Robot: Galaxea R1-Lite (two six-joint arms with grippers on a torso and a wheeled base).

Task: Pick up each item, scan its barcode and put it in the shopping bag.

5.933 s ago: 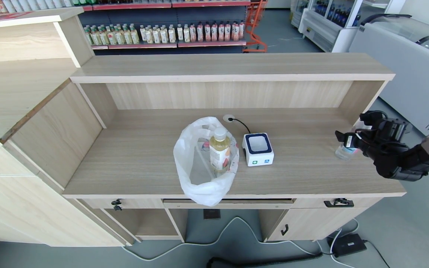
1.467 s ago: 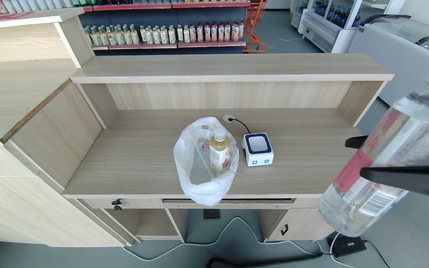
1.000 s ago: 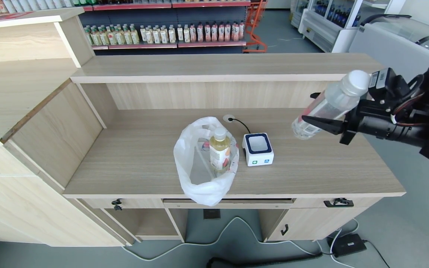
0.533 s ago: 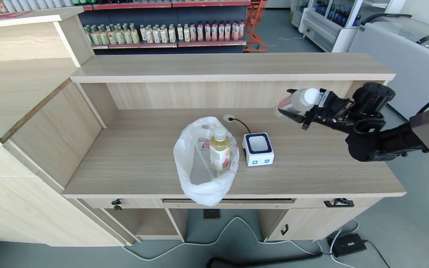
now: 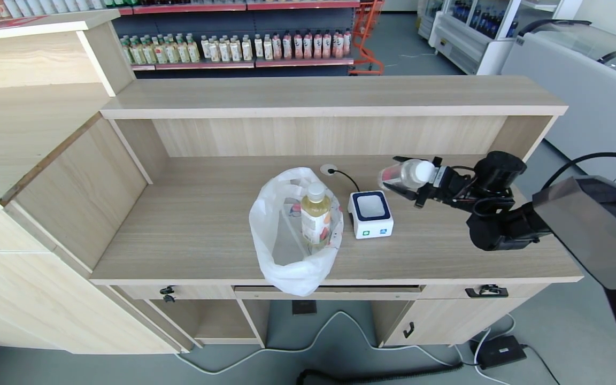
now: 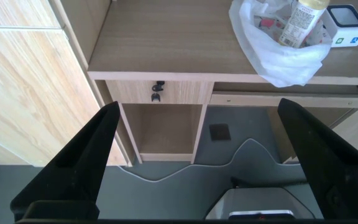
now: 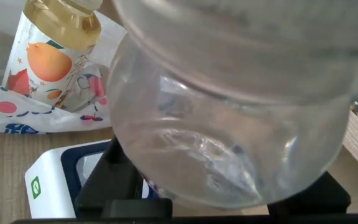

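My right gripper (image 5: 405, 176) is shut on a clear water bottle (image 5: 401, 175) with a white cap and red label, held lying sideways just above and to the right of the white barcode scanner (image 5: 370, 214). In the right wrist view the clear water bottle (image 7: 229, 106) looms close over the barcode scanner (image 7: 73, 180). A white plastic shopping bag (image 5: 286, 235) stands left of the scanner with a yellow tea bottle (image 5: 315, 216) upright inside. My left gripper (image 6: 197, 162) hangs open in front of the counter's front edge, nothing between its fingers.
The wooden counter (image 5: 447, 251) has a raised back ledge (image 5: 335, 96) and side walls. A black cable (image 5: 343, 175) runs from the scanner to a hole in the counter. Drawers and a floor cable lie below the front edge.
My right arm has carried the water bottle from the counter's right end, up and leftward, then down toward the scanner. Bag and tea bottle have stayed put.
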